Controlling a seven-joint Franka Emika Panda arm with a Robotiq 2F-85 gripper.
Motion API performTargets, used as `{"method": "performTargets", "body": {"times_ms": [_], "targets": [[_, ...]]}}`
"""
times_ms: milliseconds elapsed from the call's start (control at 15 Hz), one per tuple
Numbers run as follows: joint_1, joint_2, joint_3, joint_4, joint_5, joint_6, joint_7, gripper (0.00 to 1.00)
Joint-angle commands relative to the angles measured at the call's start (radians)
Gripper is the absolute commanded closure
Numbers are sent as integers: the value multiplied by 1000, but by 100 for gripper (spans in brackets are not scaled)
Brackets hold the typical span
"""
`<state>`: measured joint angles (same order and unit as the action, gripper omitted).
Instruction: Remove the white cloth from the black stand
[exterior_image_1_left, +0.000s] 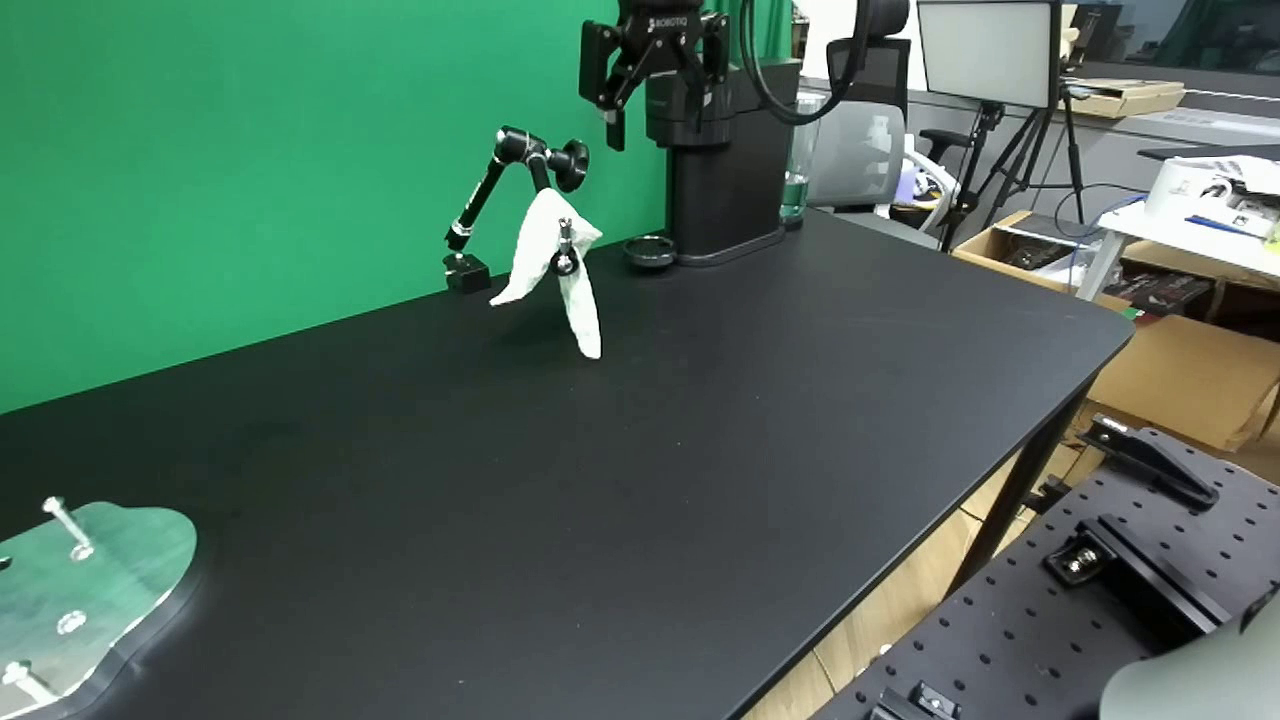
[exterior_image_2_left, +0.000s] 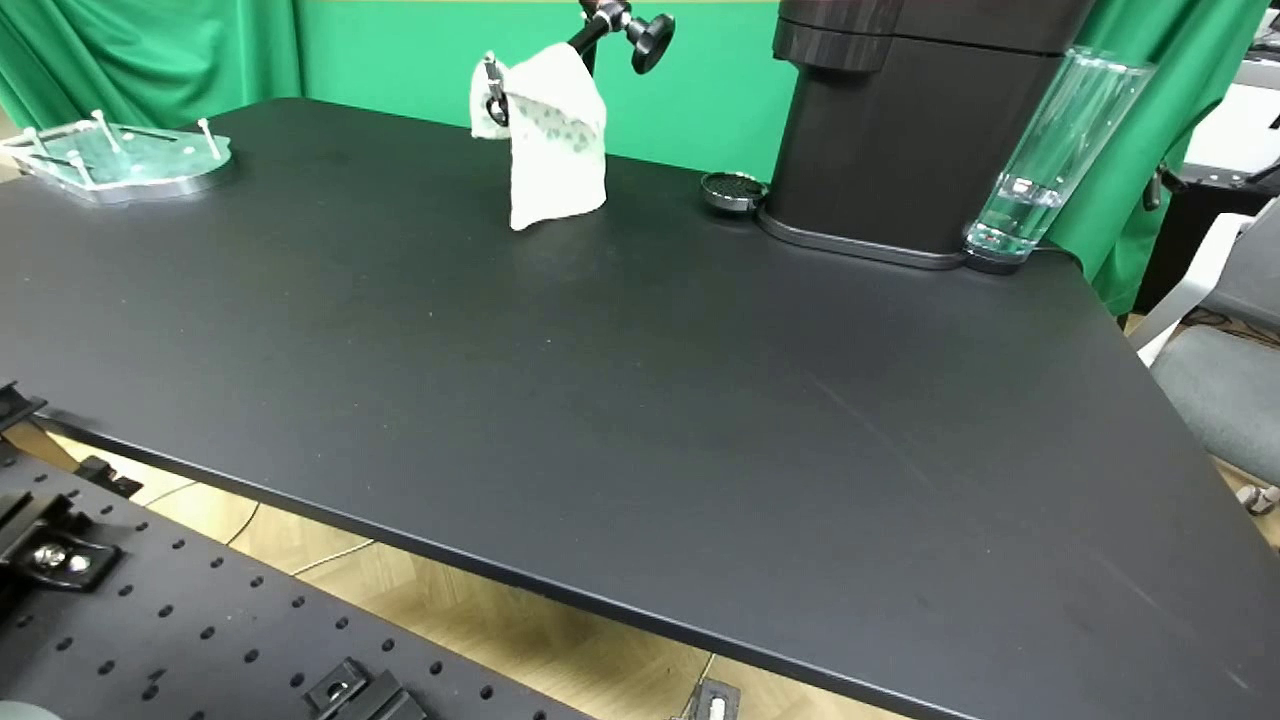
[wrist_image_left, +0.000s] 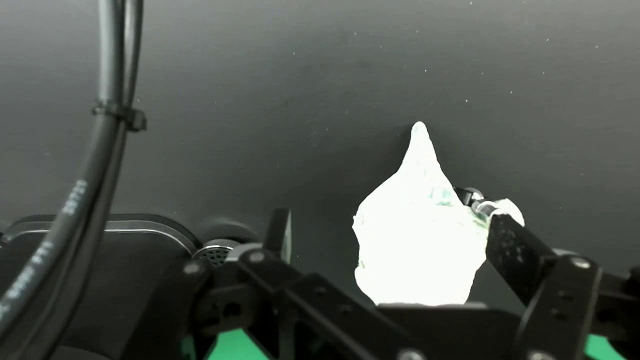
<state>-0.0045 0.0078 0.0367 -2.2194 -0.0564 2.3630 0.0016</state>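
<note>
black stand (exterior_image_1_left: 483, 196): we judge it may topple if tugged sideways; gripper (wrist_image_left: 392, 231): 2 jaws wide apart, empty, may pinch the stand if lowered too far; white cloth (exterior_image_2_left: 558, 140): draped over the stand, may snag on the metal fitting (exterior_image_1_left: 565, 261) if dragged

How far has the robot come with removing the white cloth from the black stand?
None of the removal looks done: the white cloth still hangs on the black stand. Nothing is in hand: the end effector is open, apart from the cloth. What is left: grip the cloth and take it off the stand.
</note>
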Motion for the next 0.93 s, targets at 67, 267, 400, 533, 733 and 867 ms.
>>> {"method": "performTargets", "body": {"times_ms": [67, 267, 400, 533, 733, 867], "targets": [[24, 171, 2, 175, 3, -3, 2, 0], [36, 236, 8, 239, 14, -3, -5, 0], [39, 269, 14, 267, 29, -2, -16, 0], [41, 297, 23, 289, 50, -1, -26, 0], [47, 333, 33, 317, 70, -2, -33, 0], [51, 350, 36, 330, 75, -2, -31, 0]]}}
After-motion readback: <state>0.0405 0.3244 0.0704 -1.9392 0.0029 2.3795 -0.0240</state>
